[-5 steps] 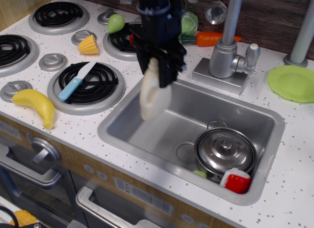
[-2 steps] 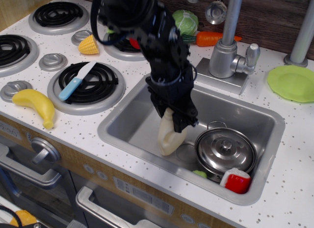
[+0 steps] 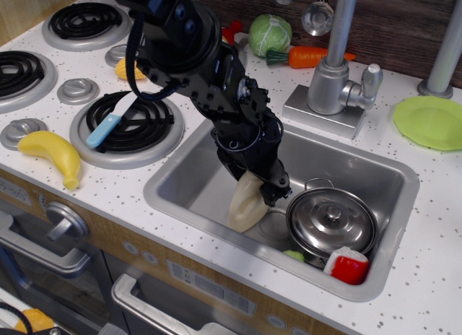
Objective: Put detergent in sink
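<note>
The detergent (image 3: pixel 246 205) is a cream-white jug bottle. It stands tilted inside the grey sink (image 3: pixel 195 177), its base on or just above the basin floor near the front wall. My black gripper (image 3: pixel 261 177) reaches down into the sink from the upper left and is shut on the bottle's top. The cap and handle are hidden by the fingers. The arm covers the sink's back left corner.
A lidded steel pot (image 3: pixel 332 224) and a red bottle (image 3: pixel 348 266) lie in the sink's right half. The faucet (image 3: pixel 333 68) stands behind. A knife (image 3: pixel 112 120), a banana (image 3: pixel 52 154), a cabbage (image 3: pixel 271 32), a carrot (image 3: pixel 307 57) and a green plate (image 3: pixel 432 122) lie around.
My gripper has carried the detergent from above the sink's left rim down into the basin. In the last moments the bottle dropped a little lower and tilted more.
</note>
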You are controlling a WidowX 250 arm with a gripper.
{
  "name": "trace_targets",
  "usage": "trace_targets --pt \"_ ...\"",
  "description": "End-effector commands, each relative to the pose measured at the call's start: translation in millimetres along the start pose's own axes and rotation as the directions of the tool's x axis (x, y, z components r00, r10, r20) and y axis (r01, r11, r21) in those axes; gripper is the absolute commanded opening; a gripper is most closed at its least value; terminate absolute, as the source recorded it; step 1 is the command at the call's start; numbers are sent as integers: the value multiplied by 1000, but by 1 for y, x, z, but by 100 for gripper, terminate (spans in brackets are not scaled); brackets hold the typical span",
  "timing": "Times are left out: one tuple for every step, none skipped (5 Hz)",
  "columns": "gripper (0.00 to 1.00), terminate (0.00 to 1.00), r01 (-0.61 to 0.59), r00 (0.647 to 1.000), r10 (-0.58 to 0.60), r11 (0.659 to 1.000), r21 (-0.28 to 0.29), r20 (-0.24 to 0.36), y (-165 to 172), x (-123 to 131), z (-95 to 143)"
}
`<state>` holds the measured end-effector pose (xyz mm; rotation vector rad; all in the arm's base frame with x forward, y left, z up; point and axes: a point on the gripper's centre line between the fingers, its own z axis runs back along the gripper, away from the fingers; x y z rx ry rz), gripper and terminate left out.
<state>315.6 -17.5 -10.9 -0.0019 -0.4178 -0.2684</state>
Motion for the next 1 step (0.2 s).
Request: trace_targets --pt "100 100 24 999 -25 1000 9 38 0 7 8"
